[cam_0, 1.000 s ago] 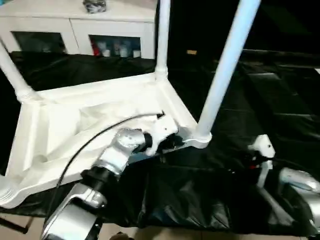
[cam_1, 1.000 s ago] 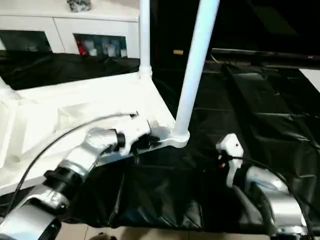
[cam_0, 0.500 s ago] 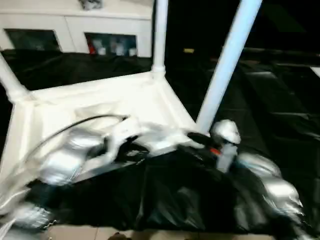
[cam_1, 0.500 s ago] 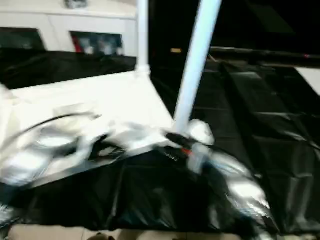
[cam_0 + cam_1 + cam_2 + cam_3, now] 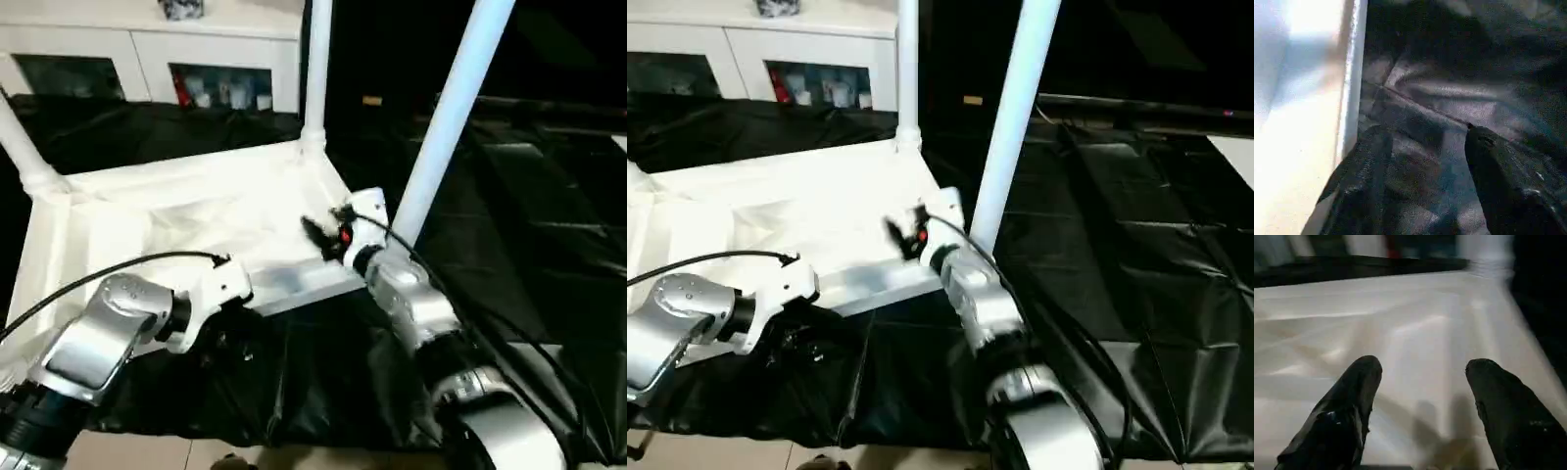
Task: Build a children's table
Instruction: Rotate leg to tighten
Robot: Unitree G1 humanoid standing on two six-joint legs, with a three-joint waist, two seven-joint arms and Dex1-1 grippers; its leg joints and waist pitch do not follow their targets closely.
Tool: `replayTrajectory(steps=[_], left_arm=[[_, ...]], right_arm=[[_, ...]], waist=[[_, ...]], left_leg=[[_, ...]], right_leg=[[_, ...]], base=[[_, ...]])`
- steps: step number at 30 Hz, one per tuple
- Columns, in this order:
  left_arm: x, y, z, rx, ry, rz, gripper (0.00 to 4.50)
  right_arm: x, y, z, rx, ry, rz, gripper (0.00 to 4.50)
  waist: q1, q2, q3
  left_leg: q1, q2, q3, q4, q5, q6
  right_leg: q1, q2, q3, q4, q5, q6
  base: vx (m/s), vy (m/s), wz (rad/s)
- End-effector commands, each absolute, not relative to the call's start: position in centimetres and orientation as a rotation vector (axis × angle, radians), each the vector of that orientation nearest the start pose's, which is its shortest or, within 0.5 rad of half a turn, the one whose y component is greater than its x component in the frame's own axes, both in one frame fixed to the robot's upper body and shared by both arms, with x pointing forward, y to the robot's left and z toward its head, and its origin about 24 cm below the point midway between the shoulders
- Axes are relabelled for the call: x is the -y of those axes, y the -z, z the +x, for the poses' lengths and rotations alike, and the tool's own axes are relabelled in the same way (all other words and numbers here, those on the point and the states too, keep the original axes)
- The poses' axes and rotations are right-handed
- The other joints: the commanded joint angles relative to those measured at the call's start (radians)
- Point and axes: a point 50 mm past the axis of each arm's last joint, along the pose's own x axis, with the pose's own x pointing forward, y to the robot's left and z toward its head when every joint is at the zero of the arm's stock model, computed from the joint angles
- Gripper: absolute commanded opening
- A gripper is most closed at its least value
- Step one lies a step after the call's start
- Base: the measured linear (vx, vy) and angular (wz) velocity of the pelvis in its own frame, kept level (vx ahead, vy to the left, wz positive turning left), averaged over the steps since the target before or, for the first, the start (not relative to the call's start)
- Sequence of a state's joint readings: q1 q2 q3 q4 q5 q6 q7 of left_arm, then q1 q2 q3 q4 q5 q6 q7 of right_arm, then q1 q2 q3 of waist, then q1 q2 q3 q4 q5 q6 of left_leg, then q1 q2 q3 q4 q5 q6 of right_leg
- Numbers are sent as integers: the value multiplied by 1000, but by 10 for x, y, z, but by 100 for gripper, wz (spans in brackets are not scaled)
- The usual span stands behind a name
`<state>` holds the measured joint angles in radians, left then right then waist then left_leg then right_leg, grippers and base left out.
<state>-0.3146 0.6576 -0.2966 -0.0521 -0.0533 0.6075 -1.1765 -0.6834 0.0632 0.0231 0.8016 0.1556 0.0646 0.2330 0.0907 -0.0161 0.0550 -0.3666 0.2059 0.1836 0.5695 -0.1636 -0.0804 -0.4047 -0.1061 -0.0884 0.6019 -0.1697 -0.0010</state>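
Legs (image 5: 449, 117): three; table (image 5: 186, 225): one.

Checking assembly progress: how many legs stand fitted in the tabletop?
3: far corner leg, near right corner leg, far left corner leg. The near left corner lies behind the left arm, so a fourth may be hidden.

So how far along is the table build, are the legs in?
The tabletop lies underside up on the black cloth, with three legs standing in corner sockets; the fourth corner is out of frame. In hand: nothing; both grippers are open, right gripper over the underside, left gripper beside the near edge. Left: turning it upright.
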Motion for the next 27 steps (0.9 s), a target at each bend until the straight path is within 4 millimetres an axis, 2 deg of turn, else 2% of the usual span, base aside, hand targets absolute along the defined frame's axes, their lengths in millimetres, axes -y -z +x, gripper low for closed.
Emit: replayTrajectory(steps=[1,5,6,7,8,10,12,13,15,16,18,19,21,22,23,24,25,26,27], left_arm=[[-189,-65,268,-722,1076,505,314],[-191,-65,271,-706,1036,542,343],[-192,-66,276,-685,998,556,343],[-192,-68,278,-667,982,560,356],[-191,-70,282,-646,961,562,368],[-191,-71,284,-637,956,562,382],[-190,-74,287,-608,940,561,389],[-188,-76,291,-576,924,561,399],[-187,-77,294,-555,903,558,419],[-186,-77,297,-537,881,555,423],[-185,-76,300,-511,846,554,438],[-185,-76,301,-509,839,553,438],[-185,-73,301,-492,807,552,438],[-185,-72,301,-487,800,550,438],[-184,-72,301,-455,788,538,438],[-183,-72,300,-427,769,516,438],[-183,-73,299,-406,750,490,438],[-181,-74,298,-358,729,457,438],[-181,-74,298,-358,729,457,438]], right_arm=[[74,-50,361,-228,-341,157,319],[88,-49,367,-226,-253,147,319],[97,-49,370,-221,-204,135,319],[103,-49,372,-219,-181,131,319],[112,-49,374,-217,-145,127,319],[117,-49,374,-216,-128,127,319],[128,-49,375,-215,-92,121,319],[141,-49,376,-213,-54,112,319],[151,-48,376,-211,-24,106,319],[162,-48,376,-209,8,96,319],[181,-49,375,-206,64,81,319],[184,-49,375,-205,72,79,319],[205,-51,373,-198,124,56,319],[210,-52,373,-196,136,48,319],[218,-53,371,-189,148,25,319],[224,-54,370,-182,150,7,319],[226,-54,369,-176,145,-5,319],[227,-56,369,-161,123,-25,319],[227,-56,369,-161,123,-25,319]], waist=[[-5,15,-65],[-2,17,-62],[-1,17,-61],[0,19,-60],[3,20,-60],[10,19,-61],[14,16,-62],[15,19,-63],[20,16,-67],[17,14,-66],[20,17,-70],[22,15,-70],[23,22,-72],[25,17,-74],[24,26,-76],[25,30,-78],[22,26,-78],[19,38,-78],[15,30,-78]], left_leg=[[21,18,-4,-75,-292,-61],[25,18,-6,-74,-339,-60],[27,18,-6,-74,-354,-64],[31,18,-6,-73,-379,-70],[34,17,-5,-72,-389,-70],[36,18,-5,-70,-396,-72],[31,16,-5,-69,-380,-70],[29,14,-5,-69,-372,-69],[29,15,-3,-66,-351,-66],[20,14,-5,-67,-336,-62],[20,13,-3,-63,-318,-58],[21,13,-2,-61,-312,-56],[15,12,-3,-60,-290,-53],[14,12,-2,-57,-275,-49],[12,11,-3,-55,-260,-48],[7,11,-5,-51,-240,-47],[3,10,-4,-49,-231,-42],[-1,9,-6,-47,-234,-40],[-3,8,-5,-46,-239,-32]], right_leg=[[38,-34,51,-57,-219,-177],[32,-37,52,-66,-299,-159],[30,-36,51,-68,-320,-157],[24,-35,52,-70,-339,-158],[22,-32,52,-71,-345,-154],[20,-31,54,-71,-346,-150],[21,-28,62,-69,-343,-146],[22,-25,64,-67,-333,-147],[23,-26,64,-65,-301,-151],[29,-25,63,-60,-285,-153],[29,-25,62,-60,-269,-154],[29,-22,62,-59,-252,-158],[35,-22,61,-56,-227,-160],[36,-20,59,-53,-202,-162],[38,-19,58,-50,-170,-169],[41,-17,57,-44,-130,-178],[43,-17,56,-43,-112,-183],[45,-17,55,-40,-104,-189],[47,-17,54,-43,-102,-194]], base=[[0,0,0],[0,0,0],[0,0,0],[0,0,0],[0,0,0],[0,0,0],[0,0,0],[0,0,0],[0,0,0],[0,0,0],[0,0,0],[0,0,0],[0,0,0],[0,0,0],[0,0,0],[0,0,0],[0,0,0],[0,0,0],[0,0,0]])
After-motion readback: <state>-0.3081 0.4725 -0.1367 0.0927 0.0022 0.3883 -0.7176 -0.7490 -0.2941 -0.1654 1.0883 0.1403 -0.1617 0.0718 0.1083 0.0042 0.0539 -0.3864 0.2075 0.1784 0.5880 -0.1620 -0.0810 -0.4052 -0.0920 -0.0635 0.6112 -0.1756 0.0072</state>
